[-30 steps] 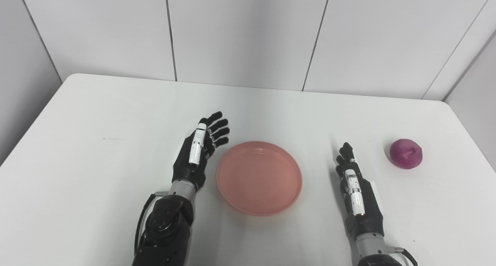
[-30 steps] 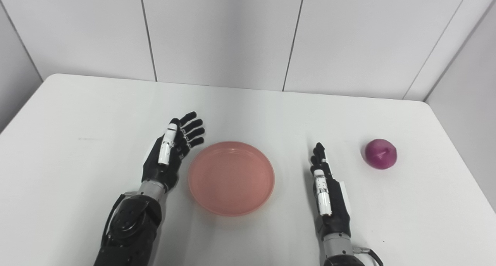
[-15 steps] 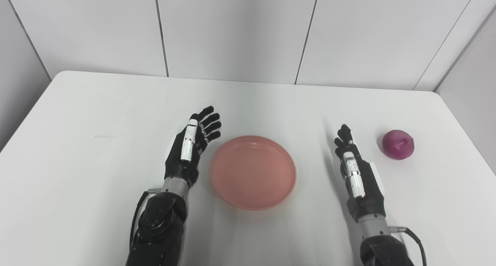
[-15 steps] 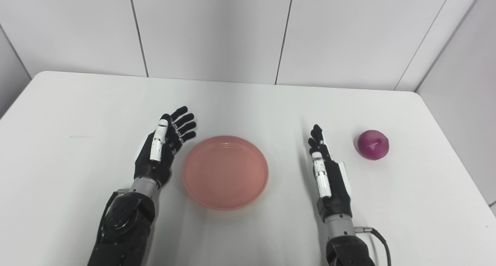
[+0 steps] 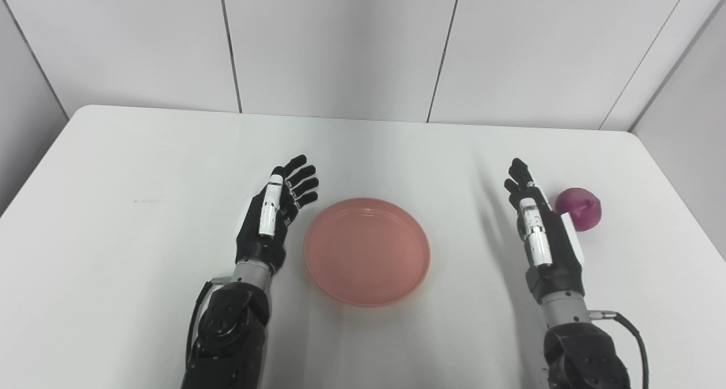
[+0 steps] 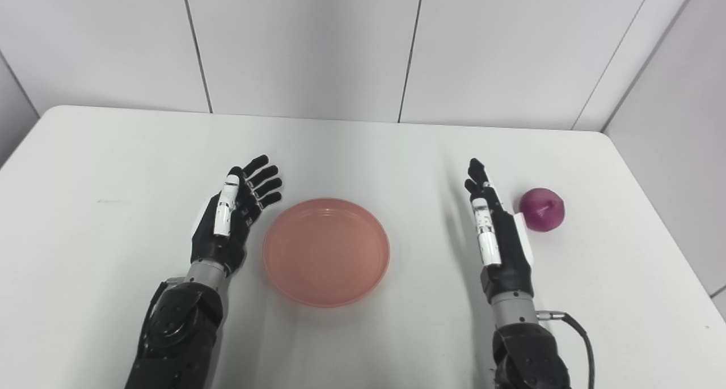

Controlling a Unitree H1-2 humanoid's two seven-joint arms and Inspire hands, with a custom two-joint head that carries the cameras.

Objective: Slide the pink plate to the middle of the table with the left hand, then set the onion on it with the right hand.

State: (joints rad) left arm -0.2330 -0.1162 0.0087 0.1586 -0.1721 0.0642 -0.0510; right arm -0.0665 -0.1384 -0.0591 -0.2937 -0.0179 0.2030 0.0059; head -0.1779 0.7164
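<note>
A round pink plate (image 5: 367, 250) lies near the middle of the white table (image 5: 142, 168), empty. My left hand (image 5: 276, 210) is open, just left of the plate's rim, fingers spread and pointing up and away, holding nothing. A purple-red onion (image 5: 579, 207) sits on the table at the right. My right hand (image 5: 539, 230) is open with fingers straight, standing on edge just left of the onion and partly hiding it in the left eye view. In the right eye view the right hand (image 6: 496, 230) is close beside the onion (image 6: 543, 208); contact cannot be told.
White wall panels (image 5: 340, 43) rise behind the table's far edge. A grey wall (image 6: 675, 122) runs along the table's right edge close to the onion. A black cable (image 5: 635, 332) trails from my right forearm.
The camera has shifted, moving the whole picture. My right hand has moved forward and to the right, up beside the onion. My left hand and the plate keep their places relative to each other.
</note>
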